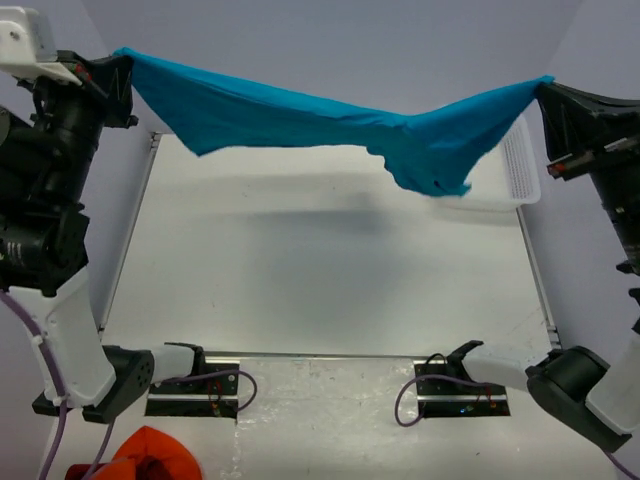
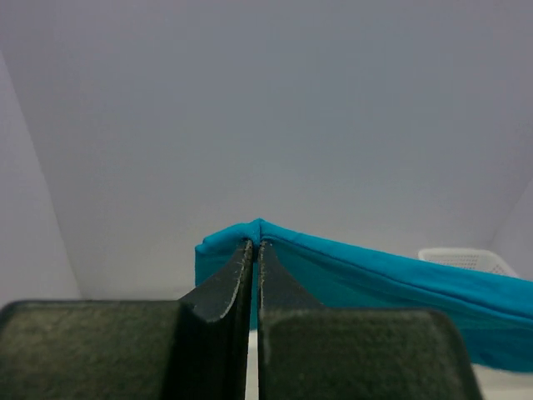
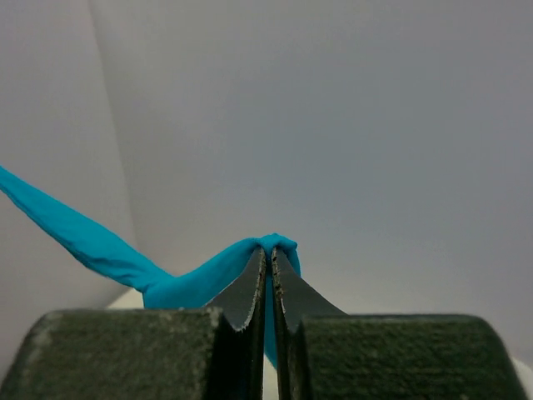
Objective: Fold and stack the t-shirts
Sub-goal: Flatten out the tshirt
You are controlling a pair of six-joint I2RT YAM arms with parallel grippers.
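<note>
A teal-blue t-shirt (image 1: 320, 125) hangs stretched in the air above the far half of the table, held at both ends. My left gripper (image 1: 118, 68) is shut on its left corner, high at the far left; in the left wrist view the cloth (image 2: 375, 275) bunches over the closed gripper (image 2: 255, 246). My right gripper (image 1: 545, 92) is shut on its right corner, high at the far right; the cloth (image 3: 108, 250) shows in the right wrist view, pinched in the gripper (image 3: 269, 252). The shirt's middle sags and a bunched part droops at the right.
A white slotted basket (image 1: 515, 170) stands at the table's far right, partly behind the shirt; it also shows in the left wrist view (image 2: 466, 260). An orange-red bunched cloth (image 1: 150, 455) lies off the near left edge. The white table (image 1: 320, 270) lies below the shirt.
</note>
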